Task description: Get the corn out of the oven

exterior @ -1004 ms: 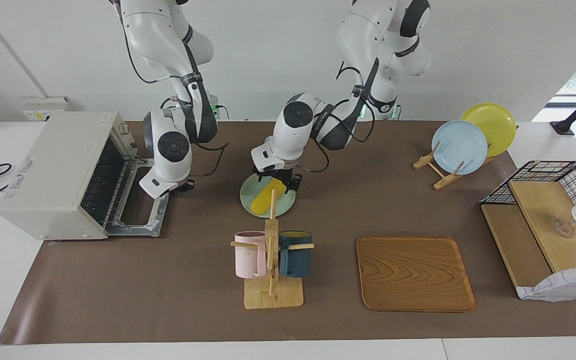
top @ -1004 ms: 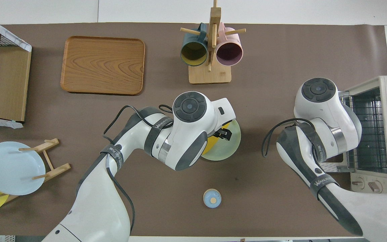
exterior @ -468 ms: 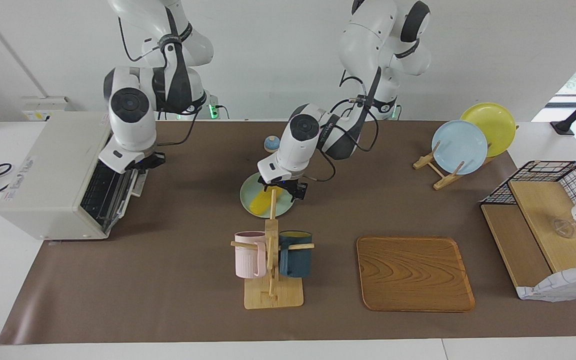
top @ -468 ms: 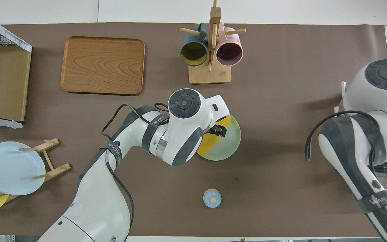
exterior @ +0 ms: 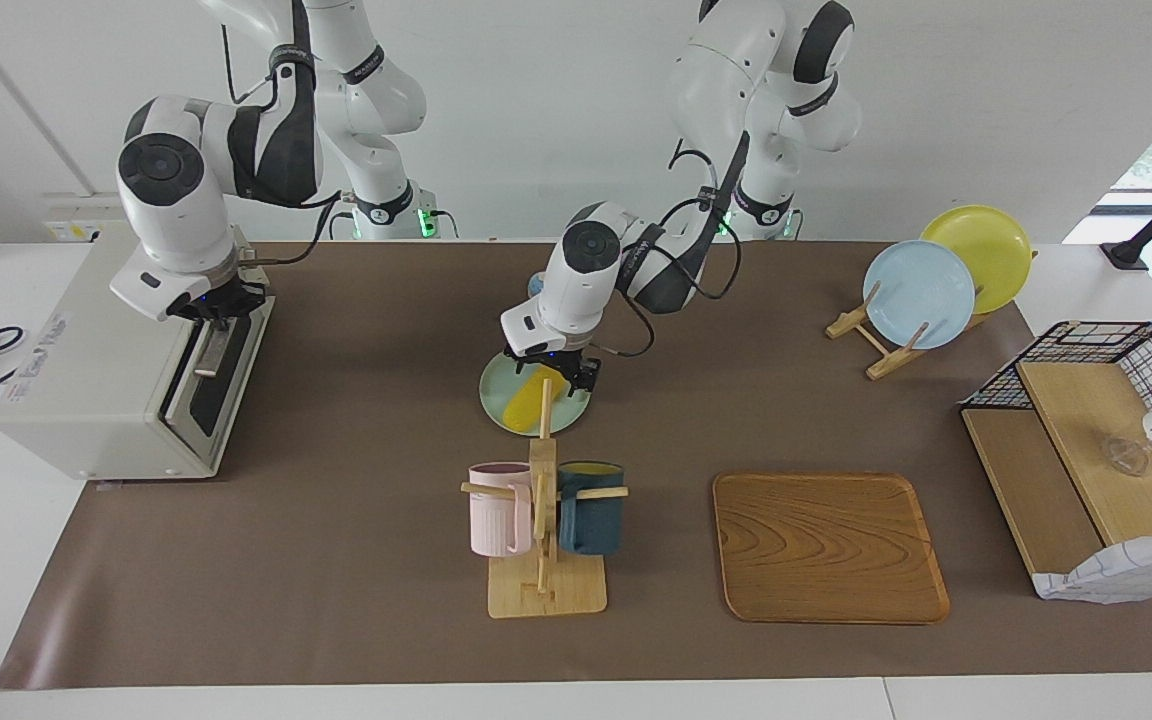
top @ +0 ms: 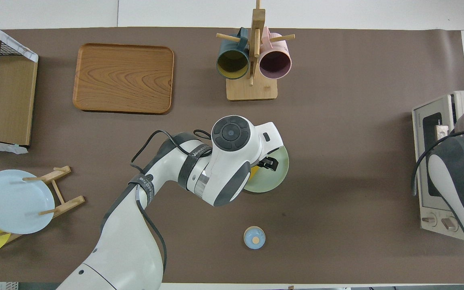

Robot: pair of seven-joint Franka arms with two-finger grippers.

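Observation:
The corn [exterior: 524, 402] lies on a pale green plate [exterior: 498, 405] in the middle of the table, outside the oven [exterior: 106, 350]. My left gripper [exterior: 554, 372] is open just over the corn's end nearer the robots, a finger on each side. In the overhead view the left arm covers most of the corn and the plate's rim [top: 278, 177] shows. The oven [top: 433, 161] stands at the right arm's end with its glass door nearly shut. My right gripper [exterior: 216, 308] is at the door's top edge, by the bar handle [exterior: 209, 350].
A mug rack [exterior: 541, 520] with a pink and a dark blue mug stands farther from the robots than the plate. A wooden tray [exterior: 829, 545], a plate stand [exterior: 921, 290] and a wire shelf [exterior: 1096, 450] fill the left arm's end. A small blue round thing [top: 254, 237] lies near the robots.
The right arm has swung the oven door up from lying open to nearly shut. The left gripper has stayed over the corn on the green plate, rising a little and coming back down.

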